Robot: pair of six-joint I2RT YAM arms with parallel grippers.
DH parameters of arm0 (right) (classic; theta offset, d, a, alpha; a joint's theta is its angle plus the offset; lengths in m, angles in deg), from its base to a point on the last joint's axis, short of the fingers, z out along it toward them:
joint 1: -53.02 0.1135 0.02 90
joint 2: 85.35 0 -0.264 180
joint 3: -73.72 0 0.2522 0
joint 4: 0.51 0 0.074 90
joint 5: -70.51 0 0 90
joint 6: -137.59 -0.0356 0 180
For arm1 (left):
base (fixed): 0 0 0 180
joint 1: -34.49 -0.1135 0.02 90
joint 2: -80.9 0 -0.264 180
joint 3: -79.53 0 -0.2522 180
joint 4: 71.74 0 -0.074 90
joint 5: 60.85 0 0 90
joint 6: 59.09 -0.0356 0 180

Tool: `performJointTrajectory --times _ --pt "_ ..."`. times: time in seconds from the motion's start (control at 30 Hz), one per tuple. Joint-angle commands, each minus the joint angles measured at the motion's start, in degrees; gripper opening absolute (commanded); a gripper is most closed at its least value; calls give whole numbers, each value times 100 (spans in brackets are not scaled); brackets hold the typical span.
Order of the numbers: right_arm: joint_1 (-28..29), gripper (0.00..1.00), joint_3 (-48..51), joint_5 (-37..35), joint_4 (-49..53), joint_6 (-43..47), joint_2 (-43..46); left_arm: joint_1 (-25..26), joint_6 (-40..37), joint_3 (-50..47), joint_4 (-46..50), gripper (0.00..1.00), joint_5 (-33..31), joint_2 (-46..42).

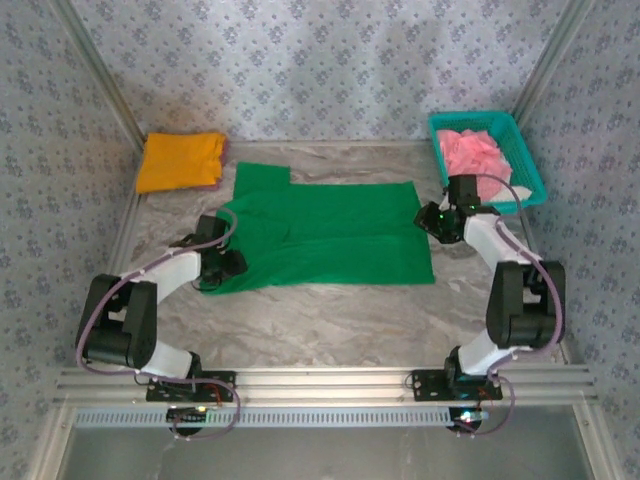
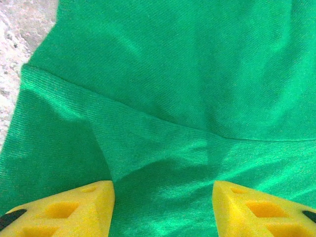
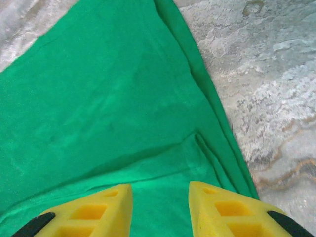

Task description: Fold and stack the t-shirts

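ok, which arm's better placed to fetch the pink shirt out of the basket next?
Right, probably. The right gripper is open over the right edge of the green shirt, next to the teal basket holding the pink shirt. The left gripper sits at that shirt's opposite end, across the table.

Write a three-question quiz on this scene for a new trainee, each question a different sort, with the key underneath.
1. True or false: the pink t-shirt lies in the teal basket.
2. Fill in: the folded orange-yellow t-shirt sits at the table's far ___ corner.
3. Which shirt lies spread beneath the open left fingers and right fingers? A. pink B. green t-shirt C. orange-yellow

Key: 1 true; 2 left; 3 B.
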Motion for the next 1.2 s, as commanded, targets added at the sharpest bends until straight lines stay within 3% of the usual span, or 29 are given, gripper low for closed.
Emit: performJointTrajectory --times 0.0,0.1,0.3,0.47,0.6,0.77,0.87,1.17 --pt "27 41 -480 118 644 306 -615 -12 -50 102 125 56 69 67" --pt "107 38 -582 287 704 265 -790 -17 -55 86 167 56 13 75" --pt "499 31 -60 197 403 183 -150 -16 -23 62 44 56 21 -76" --pt "564 31 133 250 479 82 -8 -16 -110 285 17 56 66 -13" --pt "983 22 84 483 359 -48 66 52 -159 674 150 56 171 -83" --pt "1442 0 141 528 48 -319 -117 127 -78 778 -257 55 228 -48" --pt "1451 0 290 444 -124 -444 -292 151 -66 737 -412 47 322 391" --pt "1518 0 1308 8 -406 -655 -85 151 278 -49 -790 50 503 666"
